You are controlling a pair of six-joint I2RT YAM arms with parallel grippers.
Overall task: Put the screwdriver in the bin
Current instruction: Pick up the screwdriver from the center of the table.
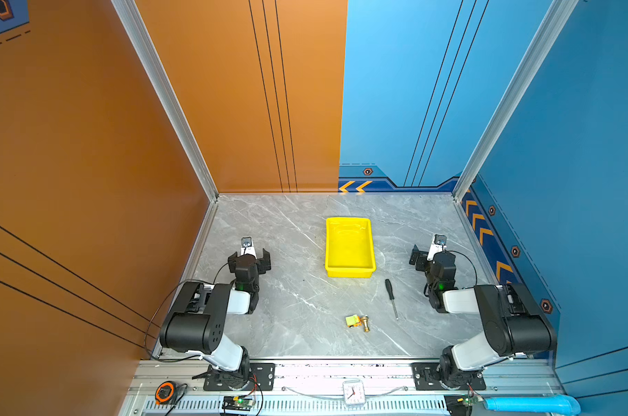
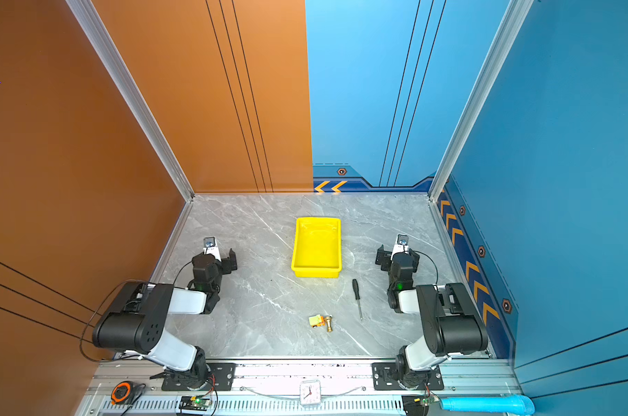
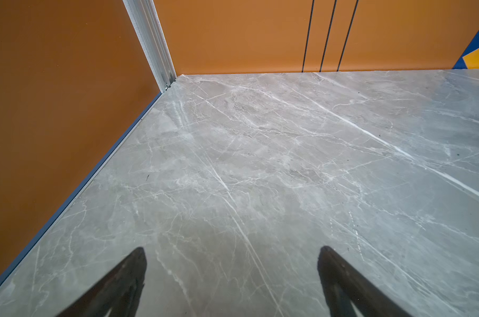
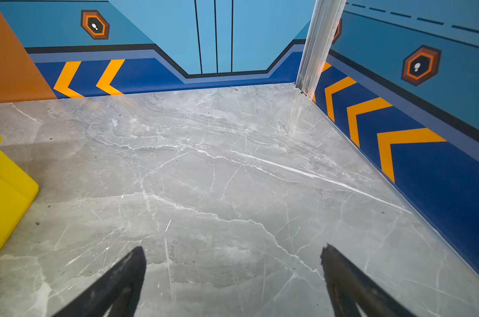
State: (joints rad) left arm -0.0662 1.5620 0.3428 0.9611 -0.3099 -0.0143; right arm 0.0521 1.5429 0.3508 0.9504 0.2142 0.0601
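Black-handled screwdriver (image 1: pixel 391 298) near right tool (image 4: pixel 233 247); not touching

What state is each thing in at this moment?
bin: upright, empty.
screwdriver: lying flat outside the bin, ungripped.
brass fitting: loose, ungripped.
toy car: loose beside the brass fitting.
left gripper: open, empty.
right gripper: open, empty.

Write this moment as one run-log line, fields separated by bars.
stage: before pickup | shallow yellow plastic bin: empty | black-handled silver-shaft screwdriver: lying on grey marble table, outside bin | left pincer: open | right pincer: open
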